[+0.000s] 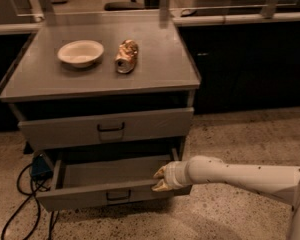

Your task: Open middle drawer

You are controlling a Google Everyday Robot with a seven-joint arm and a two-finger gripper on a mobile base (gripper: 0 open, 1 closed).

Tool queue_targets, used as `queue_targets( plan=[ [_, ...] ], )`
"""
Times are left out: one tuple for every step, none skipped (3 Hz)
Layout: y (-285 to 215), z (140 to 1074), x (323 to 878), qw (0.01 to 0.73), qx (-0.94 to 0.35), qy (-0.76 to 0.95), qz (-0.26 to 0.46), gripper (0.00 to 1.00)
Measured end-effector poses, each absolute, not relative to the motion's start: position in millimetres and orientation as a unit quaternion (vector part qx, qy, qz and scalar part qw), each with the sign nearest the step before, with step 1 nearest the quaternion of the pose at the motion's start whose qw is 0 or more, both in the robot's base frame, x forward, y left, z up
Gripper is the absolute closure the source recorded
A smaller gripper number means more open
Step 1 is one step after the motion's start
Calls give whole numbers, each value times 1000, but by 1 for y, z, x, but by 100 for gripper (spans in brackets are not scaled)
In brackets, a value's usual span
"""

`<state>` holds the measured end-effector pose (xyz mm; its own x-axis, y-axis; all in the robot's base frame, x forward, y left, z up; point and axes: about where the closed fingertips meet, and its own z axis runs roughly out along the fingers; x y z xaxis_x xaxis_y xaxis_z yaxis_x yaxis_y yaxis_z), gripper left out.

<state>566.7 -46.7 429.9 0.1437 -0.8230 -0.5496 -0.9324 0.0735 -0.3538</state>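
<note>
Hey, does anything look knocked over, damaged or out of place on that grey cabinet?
The can lies on its side on the cabinet top, right of the bowl, and looks crumpled. The middle drawer stands pulled out, which fits the task; the gripper is at its right front edge. Nothing looks spilled.

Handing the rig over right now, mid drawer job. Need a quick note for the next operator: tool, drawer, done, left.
The tool is at the right end of the middle drawer front's top edge, arm reaching in from the right; grip state unclear.
The middle drawer is pulled well out, its inside in view.
The bowl and can sit on the cabinet top.
Done: drawer open.
Left: probably just let go and back away; pull further only if full extension is wanted.
</note>
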Motion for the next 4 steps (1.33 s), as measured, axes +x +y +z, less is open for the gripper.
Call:
queue_targets(
  plan=[
    [-47, 430, 562, 339, -676, 649, 81, 100],
    [-44, 420, 541, 343, -672, 652, 76, 100],
    [-44, 425, 541, 343, -672, 652, 76, 100],
    [-44, 420, 530, 347, -668, 655, 68, 100]
  ],
)
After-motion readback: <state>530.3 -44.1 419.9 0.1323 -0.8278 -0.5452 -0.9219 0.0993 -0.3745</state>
